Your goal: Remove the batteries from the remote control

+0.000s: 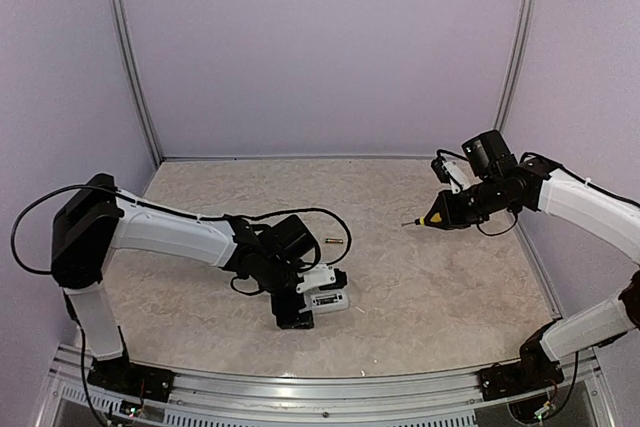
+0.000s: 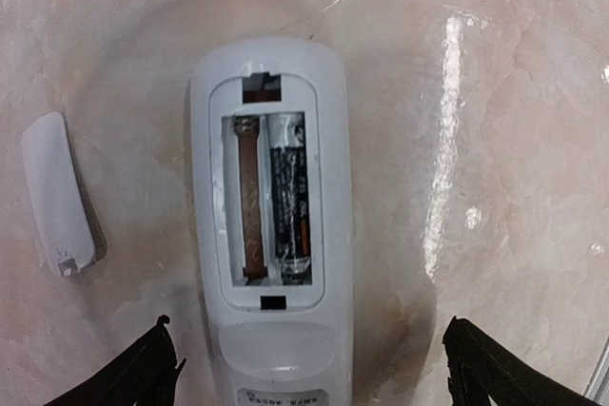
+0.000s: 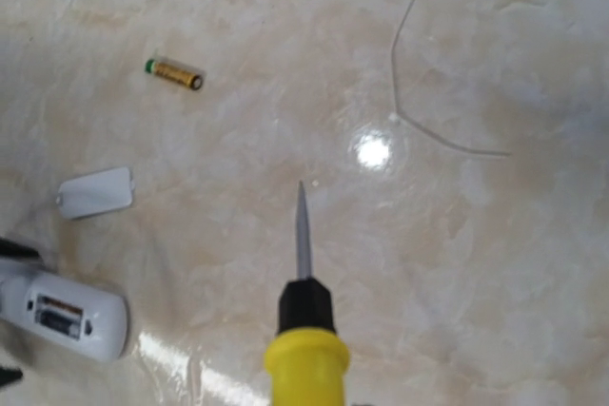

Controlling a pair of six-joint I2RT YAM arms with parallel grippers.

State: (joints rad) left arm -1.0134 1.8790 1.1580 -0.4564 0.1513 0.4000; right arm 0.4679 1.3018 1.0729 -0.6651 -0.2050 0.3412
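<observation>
Lab test booth: bare lilac walls [image 1: 320,47], aluminium corner posts [image 1: 132,57], marbled tabletop [image 1: 420,287].

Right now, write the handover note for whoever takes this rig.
Left hand: open, fingers either side of the remote.
Right hand: shut on the screwdriver, held well away from the remote.
Remote lies back-up on the table, cover off beside it.
Done: gold battery is out, lying on the table.
Left: dark battery sits in its slot; take it out.
</observation>
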